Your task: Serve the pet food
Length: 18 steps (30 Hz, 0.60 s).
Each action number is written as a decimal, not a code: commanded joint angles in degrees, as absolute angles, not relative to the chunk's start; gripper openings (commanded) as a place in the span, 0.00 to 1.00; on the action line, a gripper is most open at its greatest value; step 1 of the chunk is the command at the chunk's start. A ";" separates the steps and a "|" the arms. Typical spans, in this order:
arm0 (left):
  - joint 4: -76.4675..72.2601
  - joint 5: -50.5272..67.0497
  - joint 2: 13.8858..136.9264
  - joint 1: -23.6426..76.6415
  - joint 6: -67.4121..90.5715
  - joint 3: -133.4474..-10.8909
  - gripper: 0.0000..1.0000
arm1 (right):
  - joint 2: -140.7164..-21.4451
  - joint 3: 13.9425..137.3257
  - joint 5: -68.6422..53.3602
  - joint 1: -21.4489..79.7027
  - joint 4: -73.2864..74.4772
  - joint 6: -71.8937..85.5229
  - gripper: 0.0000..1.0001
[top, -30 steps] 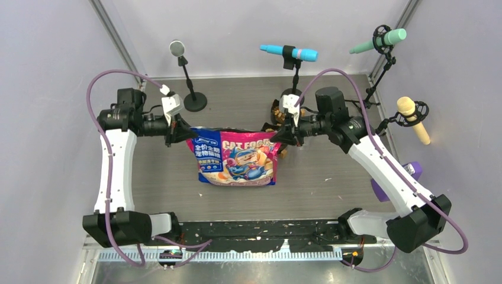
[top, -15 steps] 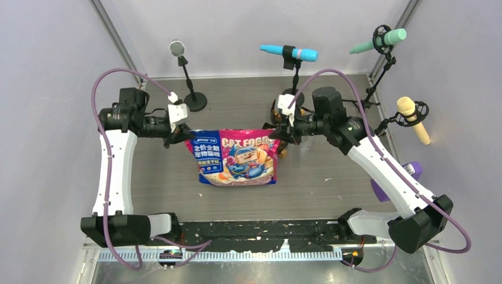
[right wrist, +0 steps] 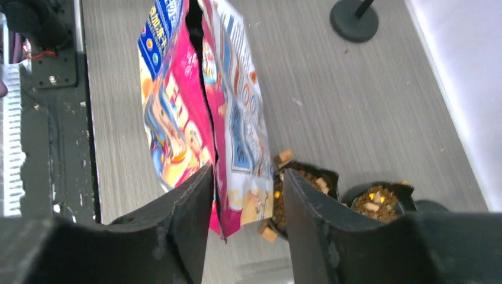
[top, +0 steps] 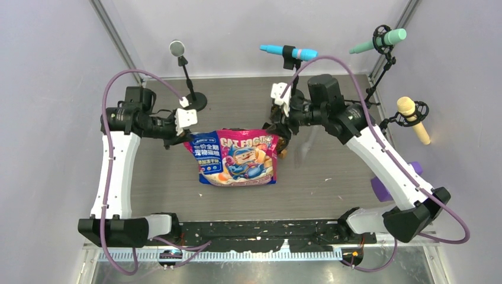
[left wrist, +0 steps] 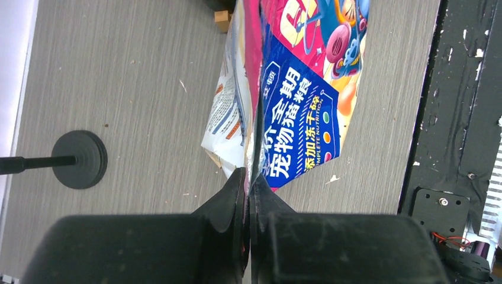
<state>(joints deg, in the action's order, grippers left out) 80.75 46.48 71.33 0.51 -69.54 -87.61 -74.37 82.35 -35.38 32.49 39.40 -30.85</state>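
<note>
A: Where's the cat food bag [top: 238, 158]?

B: Mid-tabletop [top: 331, 171], pink-and-blue printed face towards the arm bases, top edge towards the back wall.

A: Left claw [left wrist: 248, 177]?

B: Pinched tight on the bag's top left corner, with the film running straight between the two fingers.

A: And the right claw [right wrist: 245, 177]?

B: Jaws apart. The bag's top right corner sits in the gap between them, but neither finger presses it. Whether the film brushes one finger, I can't tell.

A: Any kibble [right wrist: 314, 180] out?

B: Yes, brown pellets fill the nearer black bowl [right wrist: 329, 177], just beside that right corner and behind the bag. A second black bowl [right wrist: 408, 192] next to it holds pellets too, some yellow.

A: Anything else nearby?

B: A round black stand base [left wrist: 80, 160] on the tabletop, well apart from the bag's left side
</note>
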 commanded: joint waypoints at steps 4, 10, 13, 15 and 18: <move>84.76 47.43 72.32 1.74 -70.74 -88.10 0.16 | -78.52 93.86 -39.16 36.63 40.92 -28.59 0.74; 85.25 49.29 73.76 1.75 -71.01 -89.19 0.22 | -88.16 100.27 -37.69 39.67 35.13 -21.93 0.85; 85.73 49.66 74.18 1.75 -71.54 -89.90 0.24 | -91.13 103.38 -39.08 41.49 35.41 -22.64 0.90; 86.11 50.87 74.24 1.76 -72.19 -90.20 0.25 | -92.55 104.60 -39.70 43.19 36.29 -24.68 0.93; 86.62 51.67 74.50 1.75 -72.71 -90.37 0.25 | -94.54 106.27 -38.66 45.86 38.13 -26.89 0.96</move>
